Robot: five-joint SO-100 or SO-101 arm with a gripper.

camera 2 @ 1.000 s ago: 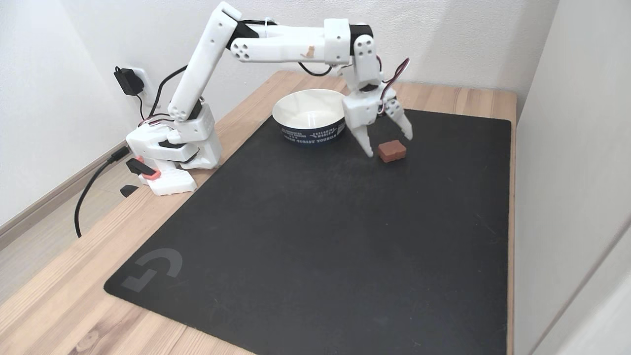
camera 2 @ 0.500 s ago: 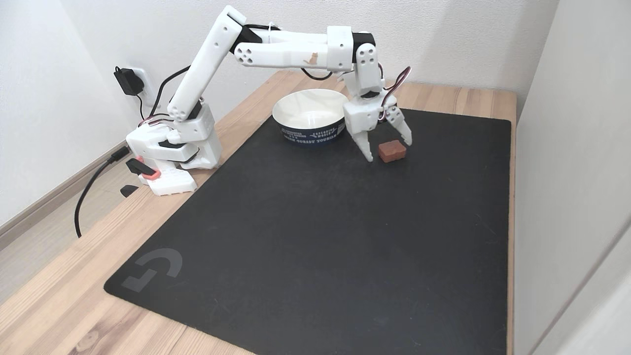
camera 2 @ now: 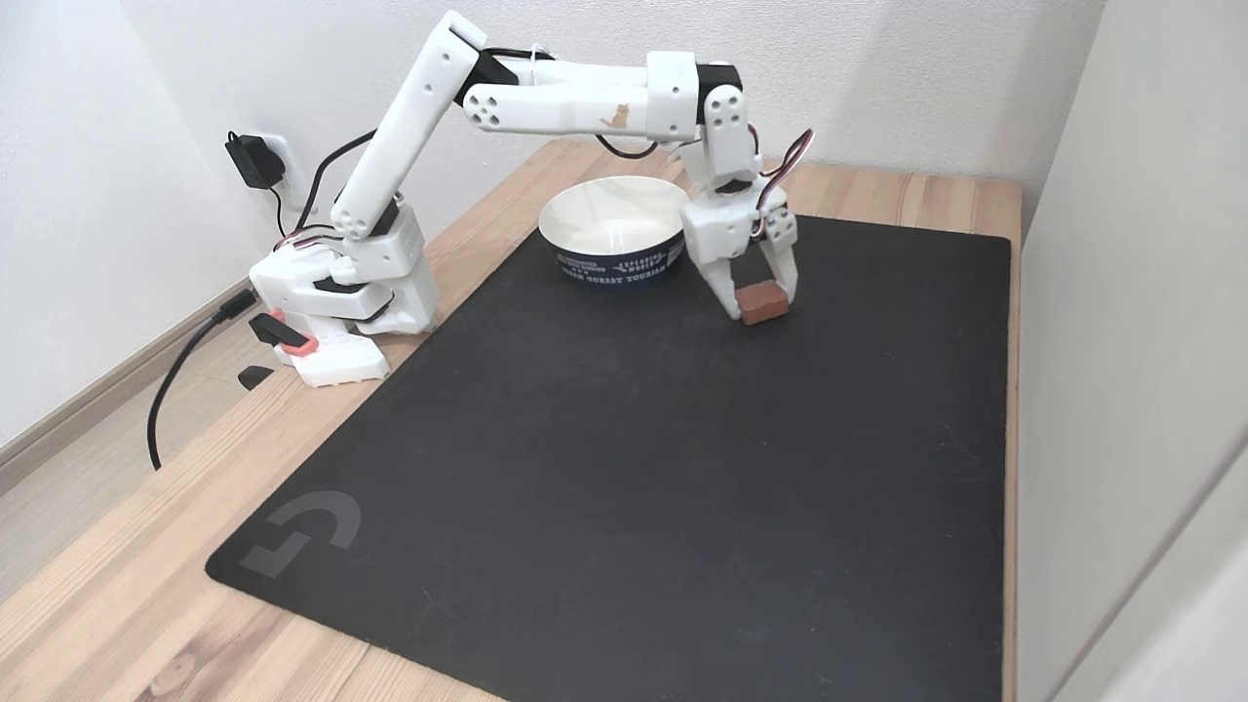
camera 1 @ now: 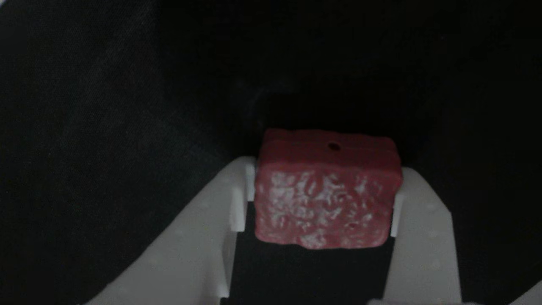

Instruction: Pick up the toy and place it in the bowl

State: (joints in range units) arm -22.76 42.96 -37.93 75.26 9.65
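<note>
The gripper (camera 2: 760, 304) has its two white fingers pressed against the short ends of the toy (camera 2: 763, 302), so the grasp runs along the block's long axis; in the fixed view that axis lies roughly level and runs left to right, tilted slightly up toward the right, about parallel to the far edge of the black mat (camera 2: 624, 468). The toy sits low at the mat's surface near the far edge, toward the far right part of the mat, though whether it rests on the mat or is just clear of it cannot be told. In the other view the toy (camera 1: 326, 203) shows its white-flecked face toward the camera and a plain red face with a tiny dark hole above it (the hole sits right of centre), with the gripper (camera 1: 324, 199) flanking it, each fingertip (camera 1: 241, 199) touching a side. The bowl (camera 2: 612, 231) stands upright on the mat just left of the gripper in the fixed view, close to the far edge, apart from the toy. The mat lies on a wooden tabletop (camera 2: 117, 604).
</note>
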